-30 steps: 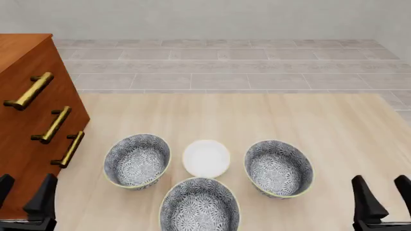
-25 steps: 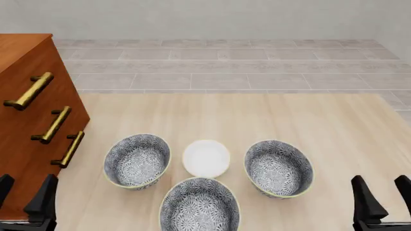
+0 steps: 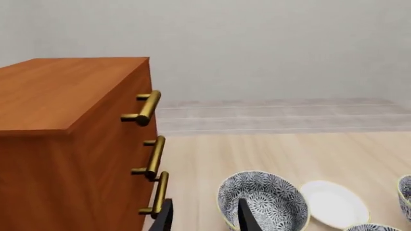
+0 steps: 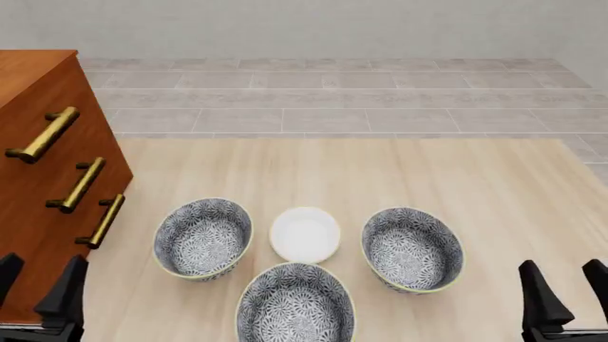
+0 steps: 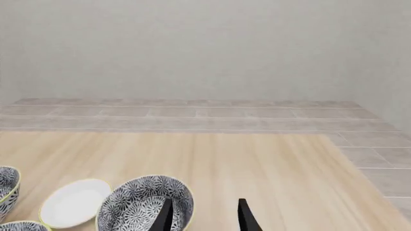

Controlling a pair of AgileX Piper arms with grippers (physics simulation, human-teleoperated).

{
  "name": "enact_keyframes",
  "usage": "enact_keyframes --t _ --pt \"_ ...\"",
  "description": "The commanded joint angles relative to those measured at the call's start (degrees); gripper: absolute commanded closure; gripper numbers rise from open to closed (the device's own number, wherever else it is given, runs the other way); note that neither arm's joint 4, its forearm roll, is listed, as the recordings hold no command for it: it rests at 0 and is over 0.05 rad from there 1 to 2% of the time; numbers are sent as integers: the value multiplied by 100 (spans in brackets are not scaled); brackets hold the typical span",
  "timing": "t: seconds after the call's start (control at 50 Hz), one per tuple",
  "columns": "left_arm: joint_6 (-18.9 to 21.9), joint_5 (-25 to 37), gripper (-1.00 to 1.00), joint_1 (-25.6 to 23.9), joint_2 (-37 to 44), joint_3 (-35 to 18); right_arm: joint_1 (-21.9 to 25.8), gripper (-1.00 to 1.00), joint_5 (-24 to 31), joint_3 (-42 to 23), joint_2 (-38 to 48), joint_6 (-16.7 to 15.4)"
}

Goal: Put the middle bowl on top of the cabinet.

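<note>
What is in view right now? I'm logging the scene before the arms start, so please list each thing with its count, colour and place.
Middle bowl: one, dark-grey-and-white floral with yellow-green rim, nearest the arms, between the other two bowls.
Other floral bowls: two of the same pattern, left bowl near the cabinet, right bowl on the right side of the table.
White dish: one, plain white, between the left and right bowls, just beyond the middle bowl.
Cabinet: one, reddish-brown wood with three brass handles, at the table's left edge.
Table: one, light wood, under everything.
Left gripper: black, open, low at the left in front of the cabinet, holding nothing.
Right gripper: black, open, low at the right, holding nothing.
</note>
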Motion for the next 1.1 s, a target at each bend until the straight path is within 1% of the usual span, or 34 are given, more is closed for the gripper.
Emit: enact_keyframes --t 0.02,0.1,0.14,0.26,0.34,0.38,0.46,0.56,0.66,0.7,0.72,0.76,0.78,0.86,0.94,0.98,1.04,1.1 --pt "53 -249 -100 -153 355 -73 9 -100 10 -1 -18 10" --pt "140 -423 -100 -244 671 -180 15 -100 9 3 -23 10" --pt "229 -612 -100 -322 1056 -308 16 -100 12 0 -22 11" --pt "427 -631 -100 -555 1327 -649 15 -100 7 4 -20 23" --pt "423 -731 -100 -610 1627 -816 14 -100 11 8 -27 31" --pt "432 -757 -100 -745 1744 -900 12 -100 13 -10 -14 30" --pt "508 -685 -100 -974 1897 -1126 13 -100 15 0 -24 26" --pt "660 -524 -100 -1242 2149 -1558 3 -100 15 -6 -27 34" --pt "803 -490 -100 -1486 2380 -1829 -1 -100 17 -15 -24 37" --pt "822 -425 -100 -1647 2475 -2015 -3 -100 8 -2 -26 46" --pt "787 -382 -100 -1771 2548 -2141 -2 -100 8 -1 -26 46" --pt "853 -309 -100 -2036 2671 -2382 -6 -100 15 -10 -22 46" --pt "876 -274 -100 -2040 2736 -2503 -12 -100 13 -9 -24 47" --pt "884 -147 -100 -2388 2979 -2907 -43 -100 2 -2 -31 51" --pt "883 -70 -100 -2642 3254 -3187 -53 -100 7 -12 -33 50" --pt "891 -49 -100 -2725 3369 -3325 -54 -100 4 -12 -34 44" --pt "746 43 -100 -2872 3611 -3562 -57 -100 -5 -4 -34 46" --pt "746 109 -100 -2992 3780 -3779 -44 -100 0 -7 -34 37"
